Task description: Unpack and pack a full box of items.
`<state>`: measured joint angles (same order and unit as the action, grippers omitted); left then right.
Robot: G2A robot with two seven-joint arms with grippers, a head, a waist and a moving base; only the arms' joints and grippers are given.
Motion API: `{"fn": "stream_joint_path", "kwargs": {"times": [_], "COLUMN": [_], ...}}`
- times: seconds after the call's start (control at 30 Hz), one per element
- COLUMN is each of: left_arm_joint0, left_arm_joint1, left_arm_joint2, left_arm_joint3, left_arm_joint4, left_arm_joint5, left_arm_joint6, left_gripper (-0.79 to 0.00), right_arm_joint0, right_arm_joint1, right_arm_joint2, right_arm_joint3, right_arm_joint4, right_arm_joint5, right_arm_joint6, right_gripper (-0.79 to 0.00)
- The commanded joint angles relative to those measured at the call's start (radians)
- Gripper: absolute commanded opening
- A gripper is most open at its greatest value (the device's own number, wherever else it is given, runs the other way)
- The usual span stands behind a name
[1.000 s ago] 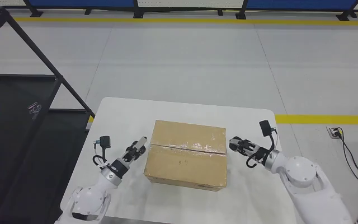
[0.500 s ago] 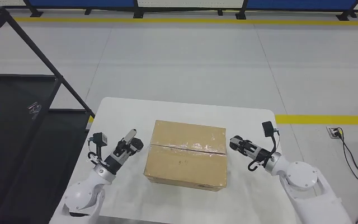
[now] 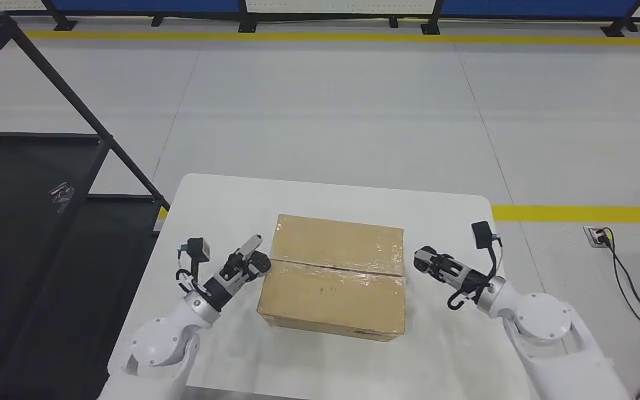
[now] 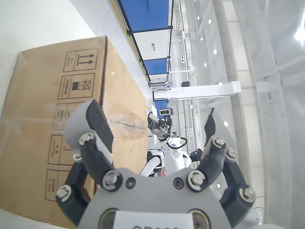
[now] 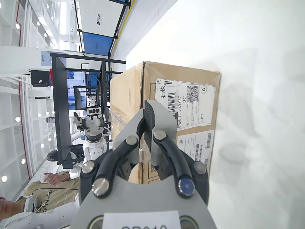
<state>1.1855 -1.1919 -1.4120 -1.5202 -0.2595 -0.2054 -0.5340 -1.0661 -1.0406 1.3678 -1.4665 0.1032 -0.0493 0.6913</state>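
A closed brown cardboard box (image 3: 335,285) sits in the middle of the white table (image 3: 300,200), its top flaps sealed with clear tape. My left gripper (image 3: 250,260) is at the box's left end, fingers open, one pad (image 4: 99,122) close to the upper edge where the tape seam ends. The box (image 4: 71,110) shows printed handling symbols on that end. My right gripper (image 3: 422,260) is at the box's right end, fingers shut with nothing between them, tips (image 5: 147,117) level with the top edge. That end of the box (image 5: 185,110) carries white shipping labels.
A black metal frame (image 3: 80,130) stands off the table's left side over a dark mat. Bare table lies behind and in front of the box. The table's front edge is close to both arms.
My left gripper has swung back in to the box's left end after drawing slightly away. My right gripper has backed a little away from the box's right end.
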Motion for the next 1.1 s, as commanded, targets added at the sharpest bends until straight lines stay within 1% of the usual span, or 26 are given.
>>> {"fn": "stream_joint_path", "kwargs": {"times": [0.0, 0.33, 0.43, 0.53, 0.7, 0.87, 0.97, 1.07], "left_arm_joint0": [-0.001, 0.016, 0.021, 0.038, 0.081, 0.104, 0.093, 0.063], "left_arm_joint1": [-0.001, 0.001, 0.002, 0.004, 0.011, 0.017, 0.02, 0.019], "left_arm_joint2": [0.002, -0.018, -0.028, -0.051, -0.113, -0.159, -0.154, -0.123], "left_arm_joint3": [0.01, 0.032, 0.035, 0.012, -0.045, -0.076, -0.085, -0.072], "left_arm_joint4": [-0.008, -0.024, -0.03, -0.053, -0.053, -0.093, -0.083, -0.057], "left_arm_joint5": [-0.004, -0.025, -0.033, -0.051, -0.077, -0.079, -0.062, -0.042], "left_arm_joint6": [0.008, 0.014, 0.022, 0.02, 0.048, 0.02, -0.011, -0.024], "left_gripper": [0.0, 0.0, 0.0, 0.0, 0.0, 0.0, 0.0, 0.0], "right_arm_joint0": [-0.001, 0.009, 0.009, -0.006, -0.063, -0.079, -0.062, -0.044], "right_arm_joint1": [0.0, -0.001, -0.002, 0.0, 0.007, 0.008, 0.005, 0.003], "right_arm_joint2": [0.001, 0.0, 0.005, 0.032, 0.094, 0.116, 0.108, 0.096], "right_arm_joint3": [-0.002, -0.003, -0.001, 0.001, -0.014, -0.006, 0.015, 0.034], "right_arm_joint4": [-0.002, -0.001, 0.001, 0.018, 0.063, 0.104, 0.12, 0.123], "right_arm_joint5": [-0.001, 0.009, 0.014, 0.007, -0.056, -0.098, -0.113, -0.122], "right_arm_joint6": [0.001, 0.004, -0.016, -0.038, -0.054, -0.04, -0.032, -0.028], "right_gripper": [-0.785, -0.785, -0.785, -0.785, -0.785, -0.785, -0.785, -0.785]}}
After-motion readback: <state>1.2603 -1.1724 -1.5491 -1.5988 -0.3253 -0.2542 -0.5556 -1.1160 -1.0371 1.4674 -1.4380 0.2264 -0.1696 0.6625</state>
